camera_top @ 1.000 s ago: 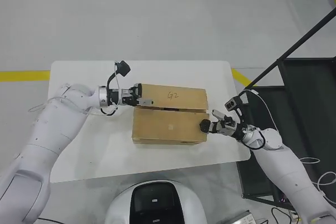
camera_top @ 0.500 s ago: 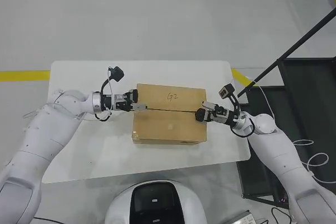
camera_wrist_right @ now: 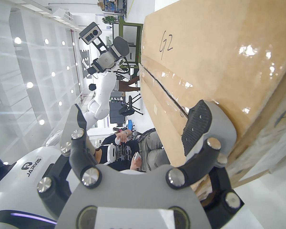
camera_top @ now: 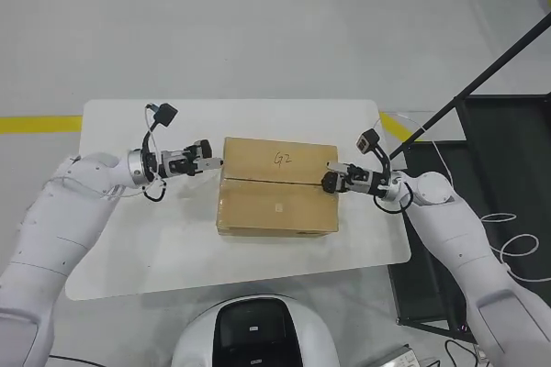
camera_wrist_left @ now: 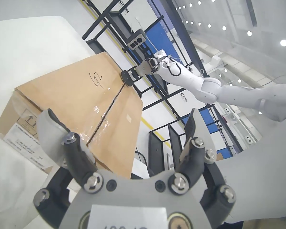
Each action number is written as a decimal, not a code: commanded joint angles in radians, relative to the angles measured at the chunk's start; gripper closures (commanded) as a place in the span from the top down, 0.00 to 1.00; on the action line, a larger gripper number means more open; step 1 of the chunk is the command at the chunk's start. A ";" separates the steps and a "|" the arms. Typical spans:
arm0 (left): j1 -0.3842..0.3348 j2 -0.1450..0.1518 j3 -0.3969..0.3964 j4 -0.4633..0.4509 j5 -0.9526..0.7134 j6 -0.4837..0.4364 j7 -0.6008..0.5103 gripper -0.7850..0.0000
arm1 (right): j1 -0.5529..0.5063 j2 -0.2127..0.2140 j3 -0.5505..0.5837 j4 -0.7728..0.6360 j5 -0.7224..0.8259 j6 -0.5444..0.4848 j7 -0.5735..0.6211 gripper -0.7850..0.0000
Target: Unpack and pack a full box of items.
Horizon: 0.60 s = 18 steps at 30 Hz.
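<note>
At opposite ends of the box point(camera_top: 277, 197), left claw point(camera_top: 213, 163) and right claw point(camera_top: 329, 181) face inward, released.

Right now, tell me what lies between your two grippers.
The cardboard box, flaps down, sits between left gripper and right gripper, in the top view.

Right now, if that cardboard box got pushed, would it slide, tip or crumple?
Probably slides: the cardboard box sits flat and low on the table. Likely stiff while its flaps are shut. Glossy tape may be slippery.

Box point(camera_top: 278, 186) on table point(camera_top: 147, 243), between left claw point(camera_top: 211, 163) and right claw point(camera_top: 331, 180)
</note>
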 commanded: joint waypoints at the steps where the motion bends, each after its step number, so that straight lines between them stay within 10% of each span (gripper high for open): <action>1: 0.025 0.013 -0.028 -0.028 0.015 0.024 0.001 1.00 | 0.003 0.000 -0.001 0.004 -0.015 0.000 0.011 1.00; 18: 0.105 0.035 -0.090 -0.127 0.007 0.084 0.034 1.00 | 0.002 -0.002 0.006 0.005 -0.023 0.014 0.004 1.00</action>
